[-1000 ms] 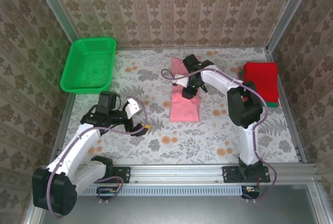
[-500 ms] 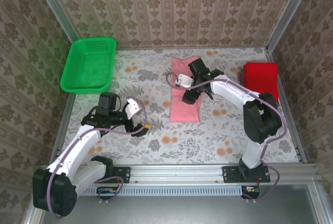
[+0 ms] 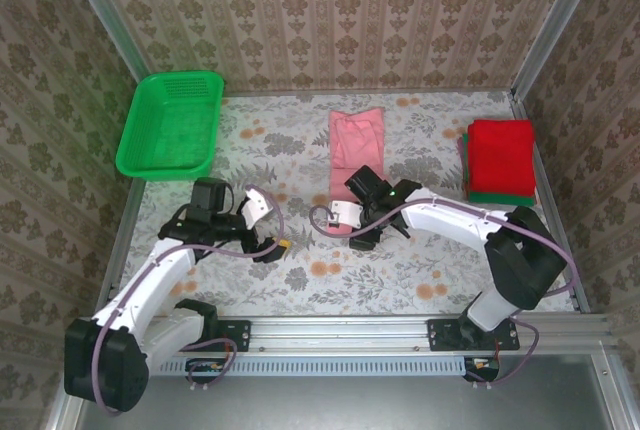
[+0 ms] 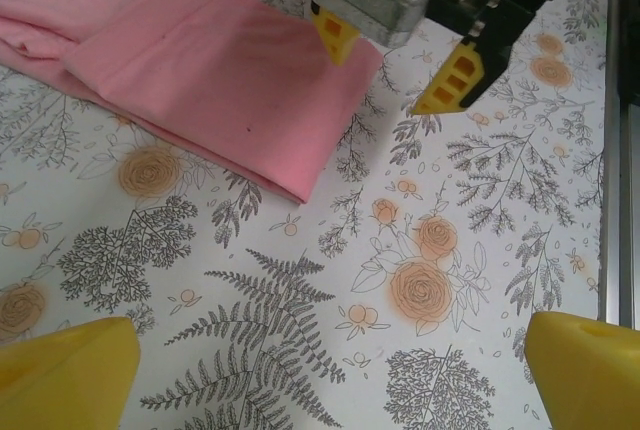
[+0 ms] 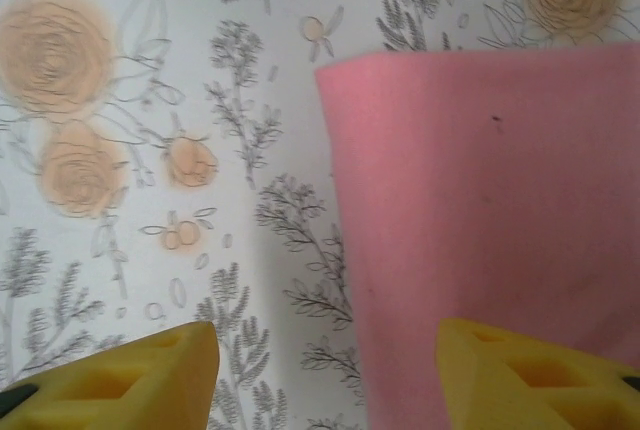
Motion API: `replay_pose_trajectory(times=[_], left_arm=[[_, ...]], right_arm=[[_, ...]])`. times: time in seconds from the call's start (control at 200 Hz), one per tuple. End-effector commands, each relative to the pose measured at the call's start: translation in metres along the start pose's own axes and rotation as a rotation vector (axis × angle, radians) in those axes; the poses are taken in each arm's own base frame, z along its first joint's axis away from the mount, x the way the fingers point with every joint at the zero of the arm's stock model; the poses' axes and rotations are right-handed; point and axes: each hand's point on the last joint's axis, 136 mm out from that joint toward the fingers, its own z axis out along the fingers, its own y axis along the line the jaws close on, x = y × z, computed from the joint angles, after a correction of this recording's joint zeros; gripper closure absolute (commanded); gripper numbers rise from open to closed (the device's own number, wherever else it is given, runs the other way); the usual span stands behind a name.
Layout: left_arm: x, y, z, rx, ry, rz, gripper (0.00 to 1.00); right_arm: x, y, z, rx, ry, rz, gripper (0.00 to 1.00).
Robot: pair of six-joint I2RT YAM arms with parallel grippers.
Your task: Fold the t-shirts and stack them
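From above, the pink shirt [image 3: 357, 145] lies folded into a long narrow strip at the middle of the flowered table [image 3: 280, 155]. The right claw [image 3: 372, 230] sits low over its near end. The red shirt [image 3: 500, 153] lies folded on the green shirt [image 3: 500, 197] at the table's right edge, and a green basket [image 3: 170, 125] stands at the far left. The left claw [image 3: 272, 227] hangs over bare table, left of the pink strip and apart from it.

In the left wrist view, the left claw [image 4: 320, 360] is spread wide, with flowered table between its yellow fingers [image 4: 60, 370]. The right claw [image 4: 395, 60] is at the corner of the pink shirt [image 4: 220, 70], its fingers parted: one over the cloth, one over the table beside it.

In the right wrist view, the right claw [image 5: 330, 370] is spread and pinches nothing. The near edge of the pink shirt [image 5: 480, 200] runs between its fingers.
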Motion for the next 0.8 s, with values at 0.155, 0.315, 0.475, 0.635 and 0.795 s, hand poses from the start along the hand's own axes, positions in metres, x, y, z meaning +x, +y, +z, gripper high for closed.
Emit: replay_pose_trajectory(times=[0.155, 0.315, 0.475, 0.635, 0.795], left_arm=[[-0.001, -0.004, -0.001, 0.019, -0.023, -0.003, 0.00], [0.002, -0.005, -0.003, -0.003, -0.022, 0.001, 0.00], [0.003, -0.003, -0.004, -0.025, -0.021, -0.004, 0.00], [-0.003, 0.035, -0.006, -0.215, -0.051, -0.104, 0.00], [-0.023, 0.096, -0.021, -0.493, -0.181, -0.403, 0.00]], right_arm=[[-0.003, -0.026, 0.032, 0.078, 0.060, -0.038, 0.40], [0.011, -0.020, 0.055, 0.052, 0.114, -0.059, 0.42], [0.027, -0.023, 0.067, 0.100, 0.184, -0.077, 0.80], [0.031, -0.012, 0.057, 0.107, 0.178, -0.076, 1.00], [0.030, 0.023, 0.032, 0.026, 0.135, -0.060, 1.00]])
